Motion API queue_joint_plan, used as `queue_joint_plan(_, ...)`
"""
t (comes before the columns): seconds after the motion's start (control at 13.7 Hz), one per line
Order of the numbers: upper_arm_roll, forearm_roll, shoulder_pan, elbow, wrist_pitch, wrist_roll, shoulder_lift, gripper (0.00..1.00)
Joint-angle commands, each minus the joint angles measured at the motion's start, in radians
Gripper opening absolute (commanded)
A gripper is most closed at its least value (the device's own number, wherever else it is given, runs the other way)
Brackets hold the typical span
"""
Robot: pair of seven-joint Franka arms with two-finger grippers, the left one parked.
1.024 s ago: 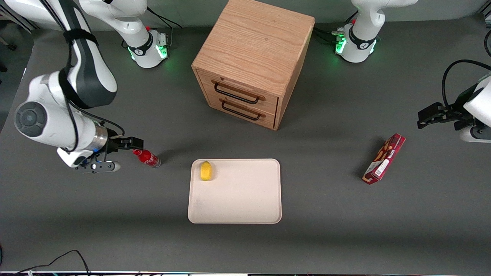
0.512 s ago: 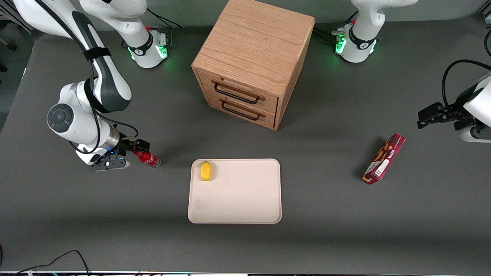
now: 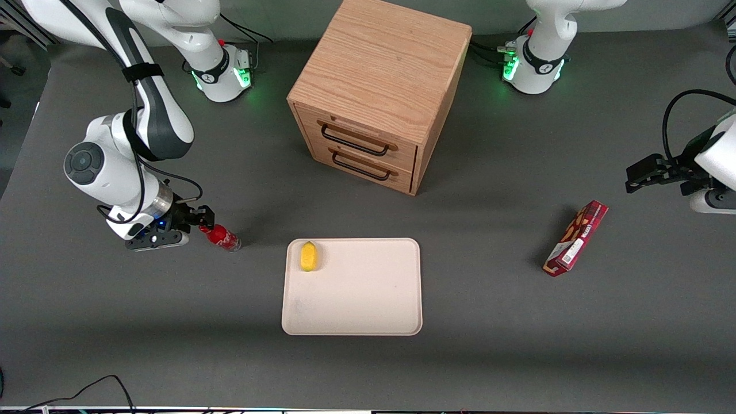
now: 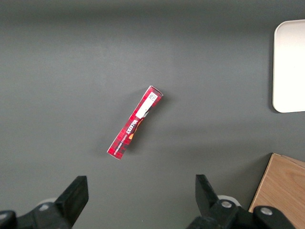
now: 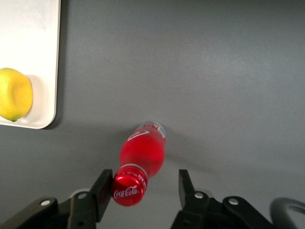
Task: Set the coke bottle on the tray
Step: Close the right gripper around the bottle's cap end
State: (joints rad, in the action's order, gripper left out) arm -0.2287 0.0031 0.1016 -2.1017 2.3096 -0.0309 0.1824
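Note:
The coke bottle (image 3: 222,236) stands upright on the dark table, beside the tray (image 3: 368,293) toward the working arm's end, its red cap pointing at my gripper. My right gripper (image 3: 202,221) is partly open and well above the table at the cap end. In the right wrist view the bottle (image 5: 144,153) has its red cap (image 5: 127,191) between the open fingers (image 5: 101,193), touching one of them, with a gap to the other. The cream tray (image 5: 33,52) lies a short way past the bottle's clear base.
A yellow lemon (image 3: 309,256) sits on the tray's corner nearest the bottle, also in the right wrist view (image 5: 14,94). A wooden two-drawer cabinet (image 3: 379,92) stands farther from the front camera. A red snack box (image 3: 576,238) lies toward the parked arm's end.
My right arm has come down over the table and my gripper has closed in on the bottle's cap end and begun to close. The bottle has not moved.

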Motion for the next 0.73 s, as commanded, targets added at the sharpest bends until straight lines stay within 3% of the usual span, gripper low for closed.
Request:
queue_joint_plan(0.0, -0.004, -0.008, 0.0, -0.02, 0.033, 0.005, -0.012, 0.64)
queue_joint_plan(0.15, -0.004, -0.008, -0.002, -0.018, 0.039, 0.002, -0.006, 0.6)
queue_joint_plan(0.29, -0.004, -0.009, -0.003, -0.02, 0.045, -0.001, -0.006, 0.31)
queue_joint_plan(0.37, -0.004, -0.009, -0.003, -0.02, 0.045, -0.007, -0.006, 0.08)
queue_joint_plan(0.44, -0.004, -0.009, -0.003, -0.02, 0.045, -0.007, -0.007, 0.0)
queue_joint_plan(0.66, -0.004, -0.009, -0.003, -0.018, 0.039, -0.012, -0.015, 0.0)
